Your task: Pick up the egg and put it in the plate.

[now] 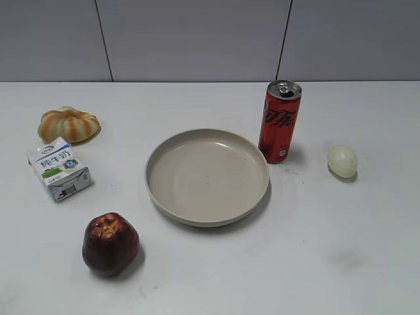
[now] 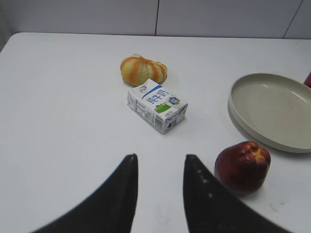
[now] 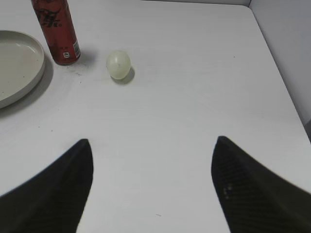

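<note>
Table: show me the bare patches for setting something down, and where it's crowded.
Free: the near right corner, in front of the egg and right of the plate; also the far strip between the pumpkin and the red can. Crowded: the left side, where pumpkin, milk carton and dark red apple line up.

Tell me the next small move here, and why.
Probably the right pincer should move forward and down toward the egg. Its jaws stand wide apart with nothing between them, and the egg lies free on the table, right of the red can and apart from it. The plate is empty. The left pincer faces the milk carton, away from the egg.
</note>
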Tool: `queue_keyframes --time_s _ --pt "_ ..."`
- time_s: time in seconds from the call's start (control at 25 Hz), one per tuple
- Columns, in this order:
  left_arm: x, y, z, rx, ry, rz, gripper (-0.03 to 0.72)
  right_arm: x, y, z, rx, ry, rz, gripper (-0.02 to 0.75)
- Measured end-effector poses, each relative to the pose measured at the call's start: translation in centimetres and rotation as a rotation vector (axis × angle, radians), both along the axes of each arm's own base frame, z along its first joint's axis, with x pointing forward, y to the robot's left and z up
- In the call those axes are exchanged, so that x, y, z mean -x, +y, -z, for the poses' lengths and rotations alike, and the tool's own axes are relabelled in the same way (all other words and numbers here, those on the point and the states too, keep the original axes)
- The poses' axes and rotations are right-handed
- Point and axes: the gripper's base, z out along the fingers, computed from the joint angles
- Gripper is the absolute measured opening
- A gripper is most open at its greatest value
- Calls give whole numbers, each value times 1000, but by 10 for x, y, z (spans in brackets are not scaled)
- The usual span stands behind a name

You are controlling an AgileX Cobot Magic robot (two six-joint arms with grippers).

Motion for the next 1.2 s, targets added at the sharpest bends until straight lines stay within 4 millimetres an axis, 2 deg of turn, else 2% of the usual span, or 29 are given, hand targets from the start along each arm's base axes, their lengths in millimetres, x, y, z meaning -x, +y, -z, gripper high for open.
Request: queue_keyframes --time_s 0.24,0.4,0.6,0.8,1.2 --pt "0 0 0 2 1 -1 234 -7 1 -11 -6 -40 0 573" --pt "0 0 0 1 0 0 234 -32 4 -20 -5 -40 0 573" --pt "0 0 0 1 0 -1 234 -80 10 -23 1 8 0 573" --pt "0 0 0 2 1 -1 234 -138 17 -14 6 177 0 573" --pt "0 0 0 1 0 0 234 -273 38 16 -30 506 -1 561"
